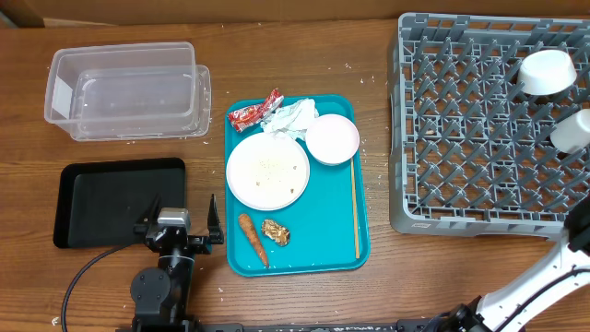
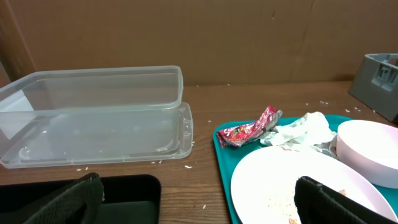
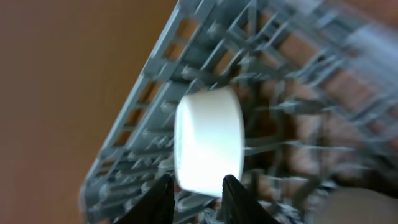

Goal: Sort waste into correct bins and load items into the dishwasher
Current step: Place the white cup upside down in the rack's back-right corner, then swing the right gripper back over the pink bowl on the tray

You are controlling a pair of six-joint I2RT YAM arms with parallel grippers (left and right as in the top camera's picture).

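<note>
On the teal tray lie a red wrapper, white tissue, a carrot and a brown lump. Beside them are the plate, flecked with rice, and a white bowl. The grey dish rack holds another bowl and a cup. My left gripper hangs open between the black tray and the teal tray, with nothing in it. My right gripper stands slightly open, its tips pointing towards the rack's bowl, which lies on its side among the pegs.
The clear tub sits at the back left, behind the black tray. A thin wooden stick lies along the teal tray's right side. Loose rice grains dot the wood. My right arm comes in from the front right corner.
</note>
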